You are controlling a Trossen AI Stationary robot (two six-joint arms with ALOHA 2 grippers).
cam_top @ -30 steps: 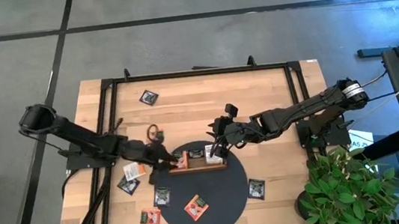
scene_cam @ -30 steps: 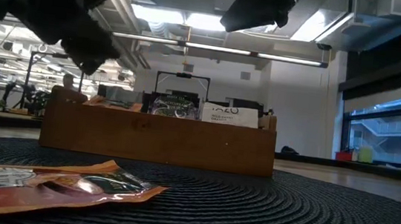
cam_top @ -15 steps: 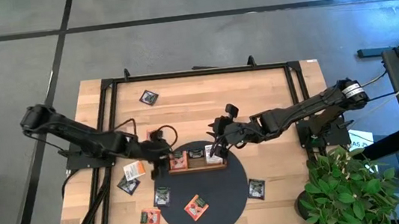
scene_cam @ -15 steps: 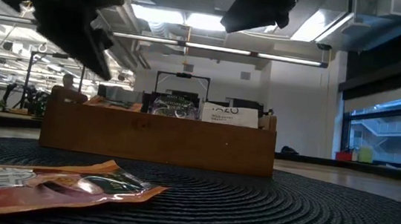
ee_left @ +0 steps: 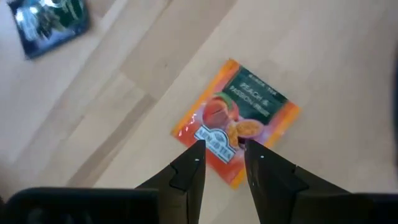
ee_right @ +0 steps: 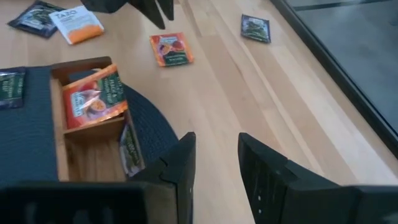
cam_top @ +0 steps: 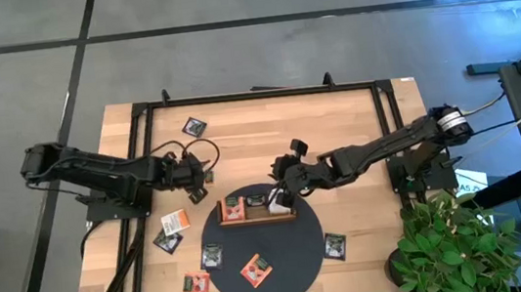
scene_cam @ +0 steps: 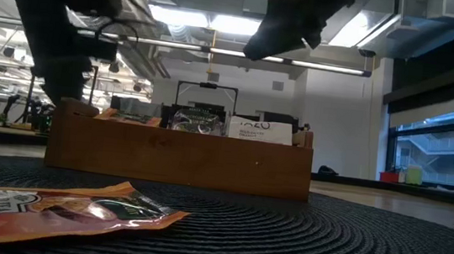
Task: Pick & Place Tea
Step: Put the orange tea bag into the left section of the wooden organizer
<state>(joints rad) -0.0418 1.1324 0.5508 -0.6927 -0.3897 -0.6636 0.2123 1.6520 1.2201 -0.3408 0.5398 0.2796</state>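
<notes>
An orange tea sachet [ee_left: 236,121] lies flat on the table [cam_top: 337,123], at ten o'clock from the wooden tray [cam_top: 259,215]. The left end effector [ee_left: 224,171] hovers above it, fingers parted, empty. The tray already holds several sachets; others lie scattered at six to nine o'clock. The right end effector [ee_right: 214,165] waits over the tray, open, empty. Grey floor surrounds the table.
</notes>
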